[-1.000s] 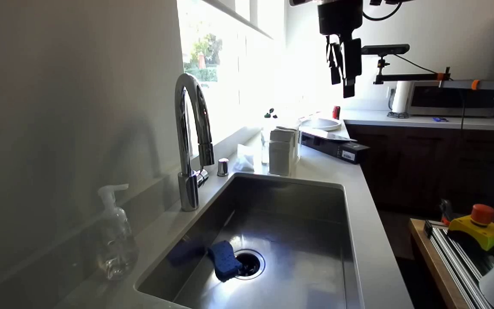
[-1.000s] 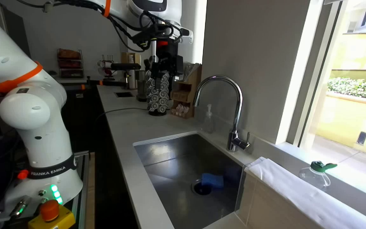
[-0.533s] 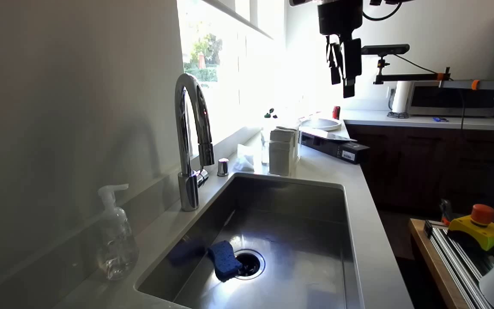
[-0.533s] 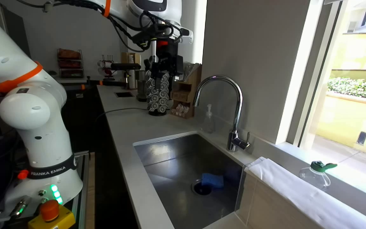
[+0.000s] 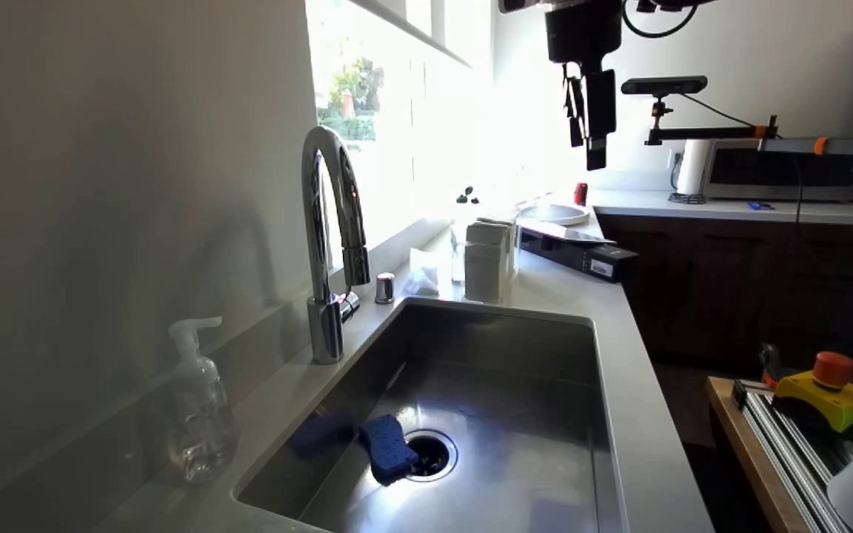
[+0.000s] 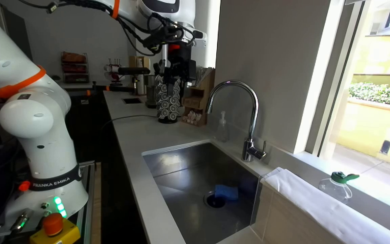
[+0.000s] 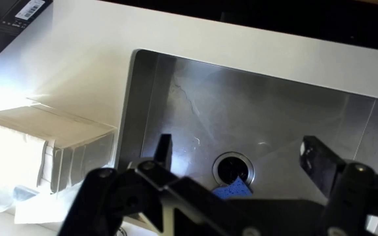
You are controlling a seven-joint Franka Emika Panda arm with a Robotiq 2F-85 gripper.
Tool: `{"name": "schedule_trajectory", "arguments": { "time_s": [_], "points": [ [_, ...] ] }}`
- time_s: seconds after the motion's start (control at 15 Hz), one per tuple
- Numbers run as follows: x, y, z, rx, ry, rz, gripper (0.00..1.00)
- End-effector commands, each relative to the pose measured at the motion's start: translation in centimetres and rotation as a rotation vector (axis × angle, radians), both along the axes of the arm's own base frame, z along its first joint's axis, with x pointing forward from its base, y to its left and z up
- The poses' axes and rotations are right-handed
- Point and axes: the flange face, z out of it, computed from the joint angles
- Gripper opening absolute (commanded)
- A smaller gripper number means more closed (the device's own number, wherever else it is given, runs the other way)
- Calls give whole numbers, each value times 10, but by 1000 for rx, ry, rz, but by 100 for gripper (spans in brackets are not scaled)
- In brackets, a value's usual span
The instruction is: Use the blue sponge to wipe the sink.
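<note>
Blue sponge (image 5: pixel 388 446) seen in sink (image 5: pixel 500 392), lapping over edge of drain (image 5: pixel 432 456); gripper (image 7: pixel 236 144) poised well above drain level, jaws spread wide, nothing held; grip best taken across sponge's narrowed waist, jaws kept off drain rim

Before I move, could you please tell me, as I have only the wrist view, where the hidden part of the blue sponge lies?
Observer: The blue sponge stretches from the drain toward the side of the sink where the faucet stands.
Operator: Thank you; how high am I?
Observer: The hand hangs well above the counter.
Operator: And is anything else outside my view?
Observer: Yes, a clear pump bottle stands on the faucet's side too.
</note>
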Motion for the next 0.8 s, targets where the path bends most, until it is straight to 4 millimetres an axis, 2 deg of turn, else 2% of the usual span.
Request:
{"name": "schedule_trajectory", "arguments": {
  "time_s": [0.0,0.33,0.53,0.6,0.73],
  "points": [
    [34,-17,-29,64,-29,-159,100],
    [80,-25,-95,232,-207,-333,100],
    [104,-23,-135,214,-236,-393,100],
    [92,-25,-113,222,-230,-335,100],
    [100,-24,-135,217,-222,-364,100]
  ]
}}
